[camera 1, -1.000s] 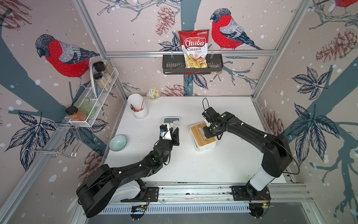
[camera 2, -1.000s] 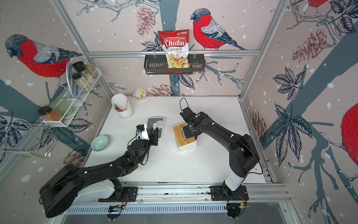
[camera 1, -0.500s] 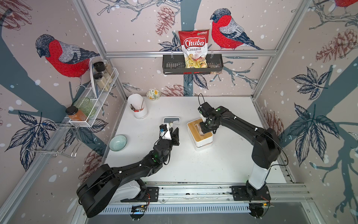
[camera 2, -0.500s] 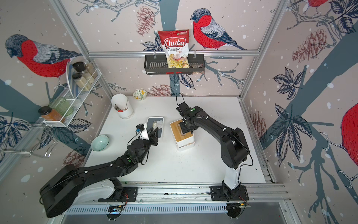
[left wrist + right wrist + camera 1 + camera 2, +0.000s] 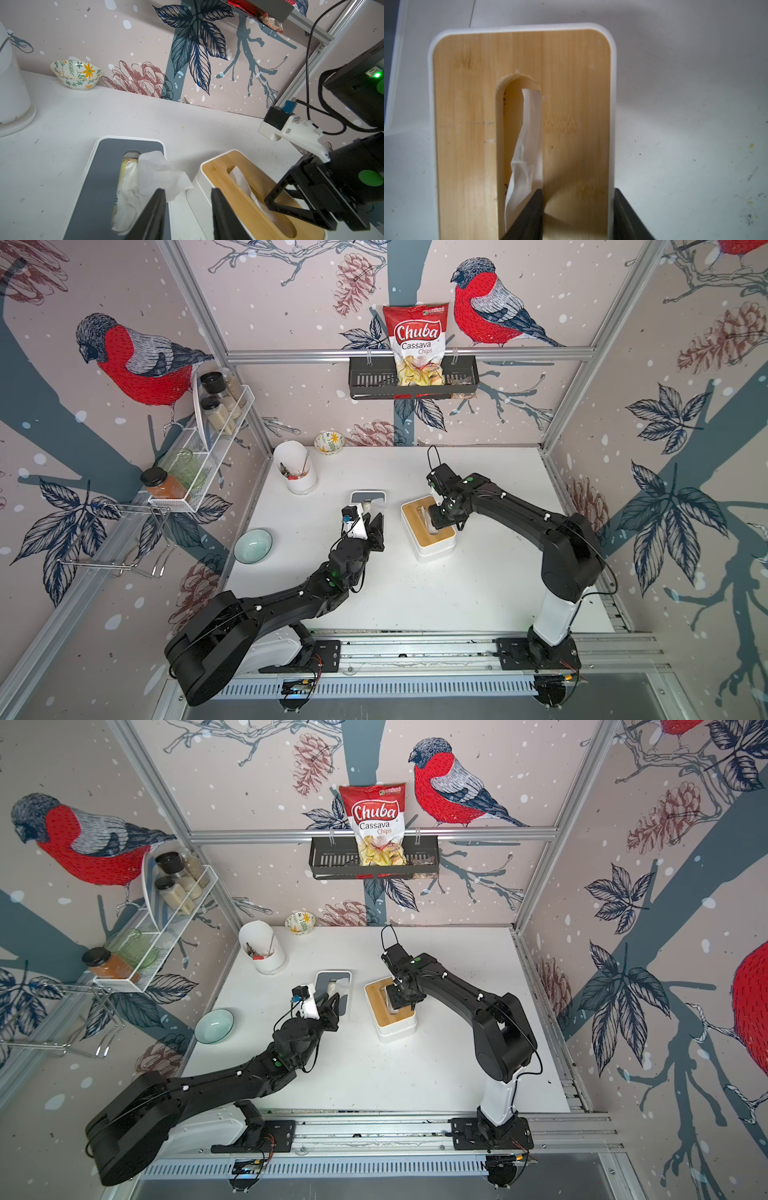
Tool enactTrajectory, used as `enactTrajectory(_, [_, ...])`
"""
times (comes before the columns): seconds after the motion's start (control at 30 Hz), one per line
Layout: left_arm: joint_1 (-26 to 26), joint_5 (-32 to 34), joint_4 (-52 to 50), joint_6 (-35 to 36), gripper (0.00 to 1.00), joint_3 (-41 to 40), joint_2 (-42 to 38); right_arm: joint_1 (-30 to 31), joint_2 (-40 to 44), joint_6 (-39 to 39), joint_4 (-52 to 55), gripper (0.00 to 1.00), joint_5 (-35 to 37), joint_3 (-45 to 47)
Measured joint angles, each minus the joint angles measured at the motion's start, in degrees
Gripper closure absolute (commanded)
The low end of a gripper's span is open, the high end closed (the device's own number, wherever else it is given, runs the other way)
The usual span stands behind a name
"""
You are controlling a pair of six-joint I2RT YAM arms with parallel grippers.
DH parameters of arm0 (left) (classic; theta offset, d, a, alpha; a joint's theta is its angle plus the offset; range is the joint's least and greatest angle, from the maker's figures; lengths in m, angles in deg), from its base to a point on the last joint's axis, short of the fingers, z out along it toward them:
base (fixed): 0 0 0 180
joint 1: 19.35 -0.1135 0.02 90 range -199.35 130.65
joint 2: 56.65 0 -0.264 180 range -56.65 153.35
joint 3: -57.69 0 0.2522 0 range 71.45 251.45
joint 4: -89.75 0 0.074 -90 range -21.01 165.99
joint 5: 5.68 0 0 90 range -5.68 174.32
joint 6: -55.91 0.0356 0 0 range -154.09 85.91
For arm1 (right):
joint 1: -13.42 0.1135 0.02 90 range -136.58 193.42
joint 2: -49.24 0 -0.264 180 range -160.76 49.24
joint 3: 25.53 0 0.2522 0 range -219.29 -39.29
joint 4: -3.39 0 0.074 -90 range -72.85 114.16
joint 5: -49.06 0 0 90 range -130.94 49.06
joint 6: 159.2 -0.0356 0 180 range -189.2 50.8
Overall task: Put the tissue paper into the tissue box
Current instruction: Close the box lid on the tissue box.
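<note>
Clamping the right pincer point(image 5: 578, 191) onto one long side of the bamboo-lidded tissue box point(image 5: 415, 526): one finger point(image 5: 534, 209) dipping into the lid's slot, the other set against the white outer wall. Finding the tissue paper point(image 5: 525, 145) lying as a crumpled white strip in that slot, touching the inner finger. Seeing the same grip in both top views, with the box sitting on the white worktop point(image 5: 457, 593) near its middle. Holding the left pincer point(image 5: 188, 199) apart and empty, hovering just beside that box, by the near end of a grey-lidded tissue box point(image 5: 104, 166). Making out the two boxes standing side by side, close but apart. Noticing a loose white sheet point(image 5: 162, 174) poking up from the grey lid's slot, its corner reaching next to one left finger without being pinched. Spotting, farther out, a pale green bowl point(image 5: 252, 545) near the worktop's left edge, a white utensil holder point(image 5: 303, 485) and a floral bowl point(image 5: 329, 442) toward the back, and a Chuba cassava chips bag point(image 5: 415, 335) standing in a black wall basket point(image 5: 365, 381).
</note>
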Motion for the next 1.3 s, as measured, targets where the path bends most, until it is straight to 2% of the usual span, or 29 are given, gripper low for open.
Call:
enactTrajectory(0.43, [-0.22,-0.15,-0.13,-0.15,0.60,0.11,0.55,1.11,7.96,-3.15,-10.73,0.83,1.88,11.15])
enactTrajectory(0.97, [-0.22,-0.42,-0.33,-0.22,0.60,0.46,1.46,3.23,11.58,-6.38,-22.80,0.82,5.84,19.76])
enactTrajectory(1.0, [-0.22,-0.42,-0.33,-0.24,0.60,0.50,1.53,3.23,11.80,-6.45,-23.15,0.79,5.95,20.11])
enactTrajectory(1.03, [-0.22,-0.44,-0.33,-0.39,0.60,0.55,1.64,3.30,11.93,-6.56,-23.47,0.70,6.10,20.39])
enactTrajectory(1.1, [-0.22,-1.01,-0.37,-0.63,0.60,0.63,1.70,3.39,12.00,-6.60,-23.43,0.47,6.32,20.37])
enactTrajectory(1.17, [-0.22,-1.16,-0.35,-0.63,0.60,0.74,1.70,3.63,12.24,-6.60,-22.62,0.29,7.02,20.20])
enactTrajectory(1.3, [-0.22,-1.22,-0.35,-0.68,0.60,0.76,1.73,4.26,15.58,-6.82,-19.04,0.12,8.70,18.97])
